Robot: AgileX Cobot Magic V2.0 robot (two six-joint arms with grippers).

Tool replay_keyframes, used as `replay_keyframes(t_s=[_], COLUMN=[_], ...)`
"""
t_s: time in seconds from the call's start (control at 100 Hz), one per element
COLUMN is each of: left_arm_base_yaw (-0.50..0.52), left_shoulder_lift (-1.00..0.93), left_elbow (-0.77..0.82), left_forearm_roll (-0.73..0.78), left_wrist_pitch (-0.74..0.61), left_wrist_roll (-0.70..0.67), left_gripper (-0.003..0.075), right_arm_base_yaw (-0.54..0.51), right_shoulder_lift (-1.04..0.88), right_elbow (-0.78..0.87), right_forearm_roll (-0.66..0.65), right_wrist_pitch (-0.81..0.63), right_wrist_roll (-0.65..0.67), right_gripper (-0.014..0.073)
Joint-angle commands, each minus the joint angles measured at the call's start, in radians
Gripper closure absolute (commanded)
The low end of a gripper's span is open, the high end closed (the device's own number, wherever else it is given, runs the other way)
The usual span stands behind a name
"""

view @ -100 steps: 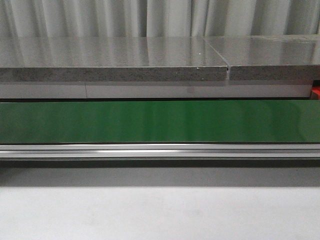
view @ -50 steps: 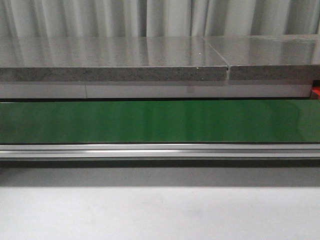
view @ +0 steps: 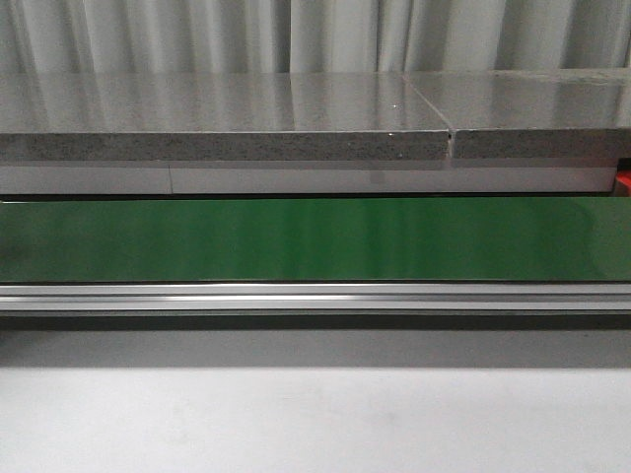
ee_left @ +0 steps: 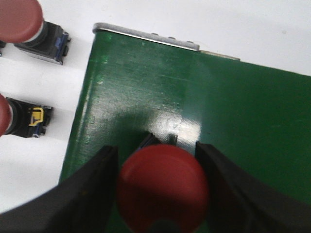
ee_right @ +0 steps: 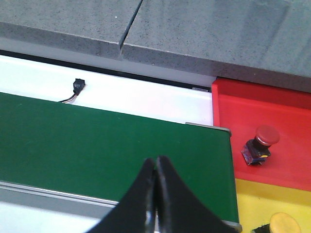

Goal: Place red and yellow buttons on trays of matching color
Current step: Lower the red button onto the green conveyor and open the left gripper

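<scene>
Front view: long green conveyor belt (view: 315, 238) running across the frame, backed by a grey speckled stone bench (view: 227, 123) and pale curtains; no arm, no button, only a sliver of red at the far right edge.

Left wrist view: left hand (ee_left: 158, 187) letting go of a red mushroom-capped push button (ee_left: 163, 187), dark fingers (ee_left: 85, 194) to either side of the glossy domed cap, poised over the near end of the belt, whether resting on it or just above impossible to say. Beside the belt on the white surface, two more red-capped buttons on dark square bases (ee_left: 30, 30), awaiting their turn.

Right wrist view: right hand (ee_right: 155, 194) clenched on nothing, fingertips pressed together above the belt's far end. Beyond that end, a red plastic tray (ee_right: 291, 107) already carrying one red button on its dark base (ee_right: 260, 144), tipped on its side; just beside it a yellow plastic tray (ee_right: 252, 201) with a yellow-capped button (ee_right: 286, 223) partly in frame.

Judged from this: one of each colour sorted, one red in transfer, at least two left.
</scene>
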Motion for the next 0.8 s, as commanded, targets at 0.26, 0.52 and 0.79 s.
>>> replay_keyframes(t_s=[0.26,0.52,0.79], left_arm_base_yaw=[-0.013,-0.033,0.016], left_shoulder_lift=[-0.051,-0.126,-0.231], left_elbow=[-0.058,-0.137,-0.123], left_forearm_roll=[-0.038,-0.038,-0.038], left_wrist_pitch=[-0.052,-0.089,-0.083], left_wrist_roll=[0.045,0.044,0.019], left_gripper=[0.0052,0.0059,0.0059], right_arm_base_yaw=[0.002,0.002,0.002], right_shoulder_lift=[0.002,0.002,0.002], right_elbow=[-0.023,-0.023,-0.023], right_forearm_roll=[0.002,0.002,0.002], right_wrist_pitch=[-0.07,-0.07,-0.07], right_wrist_roll=[-0.012,-0.012,-0.012], right_gripper=[0.0662,0.0662,0.0662])
